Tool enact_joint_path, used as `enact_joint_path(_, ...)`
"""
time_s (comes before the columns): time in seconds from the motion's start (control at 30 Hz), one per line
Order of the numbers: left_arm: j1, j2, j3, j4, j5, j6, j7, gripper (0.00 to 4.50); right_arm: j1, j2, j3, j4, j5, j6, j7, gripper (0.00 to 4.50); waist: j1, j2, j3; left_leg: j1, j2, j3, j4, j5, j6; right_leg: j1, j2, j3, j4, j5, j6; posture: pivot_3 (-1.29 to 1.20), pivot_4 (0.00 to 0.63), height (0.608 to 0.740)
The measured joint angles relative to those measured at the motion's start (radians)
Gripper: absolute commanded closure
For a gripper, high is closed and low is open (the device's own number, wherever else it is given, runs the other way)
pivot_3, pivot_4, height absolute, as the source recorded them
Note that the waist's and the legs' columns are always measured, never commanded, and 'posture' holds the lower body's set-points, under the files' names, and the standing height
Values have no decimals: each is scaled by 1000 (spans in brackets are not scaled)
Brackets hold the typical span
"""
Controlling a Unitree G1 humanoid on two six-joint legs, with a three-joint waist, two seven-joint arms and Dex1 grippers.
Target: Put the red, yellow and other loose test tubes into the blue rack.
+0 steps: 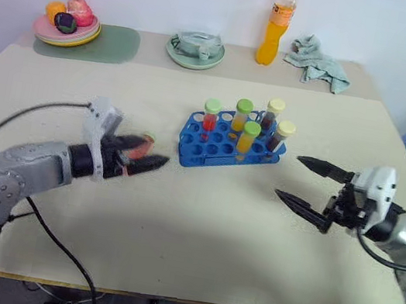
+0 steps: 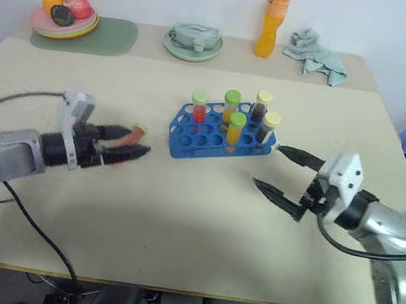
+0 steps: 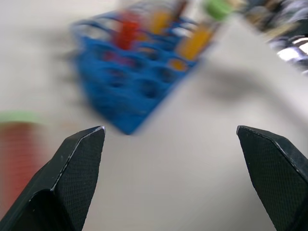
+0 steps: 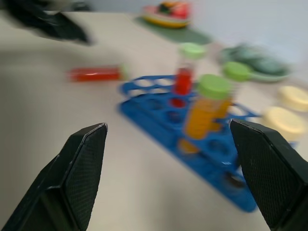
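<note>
1. Standing near the middle of the table [image 1: 198, 222], the blue rack [image 1: 223, 148] carries five upright capped tubes: one red with a green cap [image 1: 209, 118], two orange with green caps [image 1: 241, 116] [image 1: 248, 139], two dark with pale yellow caps [image 1: 271, 115] [image 1: 281, 137]. Several holes at the rack's left and front are still free.

2. One loose red tube [image 2: 134, 135] with a green cap lies flat on the table to the rack's left. It is the piece left to load, as far as I can judge.

3. Left gripper [image 2: 127, 144] hovers at that tube, jaws wide apart and holding nothing. In the head views the tube shows just behind its fingertips; contact cannot be told.

4. Right gripper [image 1: 305, 185] hangs right of the rack, jaws wide apart, empty, pointing toward the rack but apart from it.

5. Step in hand, judged: pick the lying red tube with the left gripper.
   - Set the fingers across the tube's body, not the cap, and close near mid-length so it does not swing.
   - Lift clear before tilting upright.
   - Aim for a free hole on the rack's left side, away from the standing tubes.

6. Risk: a round tube may roll when nudged, and the light rack may slide if a tube strikes a hole's rim.
</note>
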Motion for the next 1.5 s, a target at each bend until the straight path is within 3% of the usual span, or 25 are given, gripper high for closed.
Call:
enact_joint_path(0.17,-177,-17,-16,88,57,60,98,0,-11,-33,-25,-22,51,68,33,372,9,-4,2,-2,0,0,0,0,3,0,0,0,-3,0,0,0,150,740)
enact_joint_path(0.53,-416,-184,-76,292,196,526,342,0,-119,0,33,53,-39,-18,103,372,10,-10,6,-3,0,0,5,0,5,0,5,-2,1,1,2,0,150,740)
enact_joint_path(0.8,-516,-277,-104,519,159,541,584,0,-184,60,90,70,-71,-32,93,372,13,-11,6,-3,0,0,5,1,4,0,5,-2,3,3,6,0,150,740)
enact_joint_path(0.9,-555,-310,-107,620,151,541,667,900,-188,72,99,69,-84,-33,89,341,11,-12,7,-3,-1,0,6,1,4,0,5,-2,3,4,7,0,150,740)
enact_joint_path(1.1,-655,-331,-108,813,102,541,780,3691,-187,78,100,64,-92,-32,72,341,10,-13,8,-3,0,0,6,1,4,0,5,-2,3,4,8,0,150,740)
enact_joint_path(1.23,-669,-317,-110,858,36,539,827,3738,-177,78,99,52,-94,-27,59,341,10,-13,8,-3,0,0,6,1,3,0,4,-2,3,4,8,0,150,740)
enact_joint_path(1.33,-634,-251,-146,827,-74,539,830,3738,-158,78,97,37,-95,-26,49,341,4,-13,8,-3,0,0,4,3,-1,-1,2,-1,3,4,8,0,150,740)
enact_joint_path(1.43,-499,-145,-159,614,-170,537,678,3738,-133,78,84,21,-95,-23,36,341,-5,-13,8,-3,0,1,1,5,-7,-3,1,0,3,4,8,0,150,740)
enact_joint_path(1.5,-369,-60,-156,358,-162,447,481,3738,-126,79,75,14,-94,-19,24,341,-13,-14,8,-3,0,1,0,4,-9,-3,1,0,3,4,6,0,150,740)
